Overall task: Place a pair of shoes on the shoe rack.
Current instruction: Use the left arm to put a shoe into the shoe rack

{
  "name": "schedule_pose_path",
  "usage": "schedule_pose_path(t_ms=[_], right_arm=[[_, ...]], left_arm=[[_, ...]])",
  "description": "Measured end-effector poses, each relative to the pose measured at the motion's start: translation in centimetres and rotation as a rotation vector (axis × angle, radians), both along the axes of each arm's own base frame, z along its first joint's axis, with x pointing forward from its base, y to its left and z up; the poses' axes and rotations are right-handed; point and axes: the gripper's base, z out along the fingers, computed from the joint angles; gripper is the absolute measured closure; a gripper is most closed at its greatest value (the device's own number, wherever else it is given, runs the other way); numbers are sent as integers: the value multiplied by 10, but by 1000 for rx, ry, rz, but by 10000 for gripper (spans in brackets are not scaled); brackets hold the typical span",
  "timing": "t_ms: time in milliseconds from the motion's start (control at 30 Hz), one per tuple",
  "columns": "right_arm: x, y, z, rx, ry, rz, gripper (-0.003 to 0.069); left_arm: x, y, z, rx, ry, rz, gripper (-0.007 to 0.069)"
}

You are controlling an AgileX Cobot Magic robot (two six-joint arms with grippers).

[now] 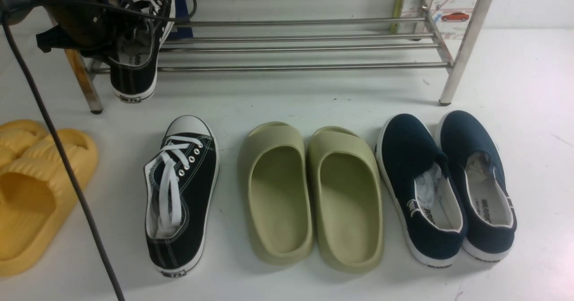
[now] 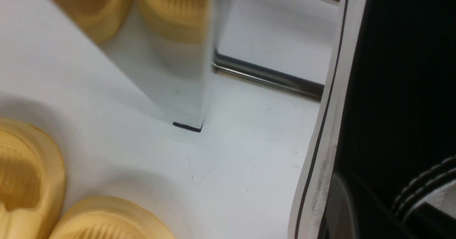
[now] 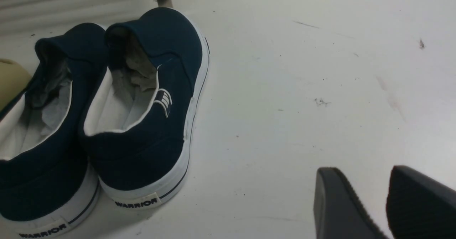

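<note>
Front view: raised, central, looking down toward shoe rack [image 1: 296,67]. Left wrist: tight beside black sneaker [image 1: 132,79], sharing yellow slides [image 1: 22,229]. Right wrist: low, facing navy slip-ons [image 3: 142,153], likewise shared.

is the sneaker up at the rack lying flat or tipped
Tipped: the sneaker slants steeply, heel hanging below the front bar of the rack, toe raised.

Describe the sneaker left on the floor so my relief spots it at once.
Find the steel shoe rack at the back. On the floor before its left end, a black sneaker lies between the yellow slides and olive-green slides. Alone among the floor shoes, it has white laces and a white toe cap.
</note>
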Motion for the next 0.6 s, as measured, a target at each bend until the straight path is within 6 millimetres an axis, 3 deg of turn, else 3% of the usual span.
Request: schedule_pose_path(t_ms=[267, 433, 600], right_arm=[[0, 0, 0, 0, 0, 0, 412], [0, 0, 0, 0, 0, 0, 412], [0, 0, 0, 0, 0, 0, 412]], left_arm=[[1, 0, 1, -7, -19, 4, 561], [2, -1, 4, -18, -38, 6, 406], [-2, 0, 12, -5, -44, 1, 336]])
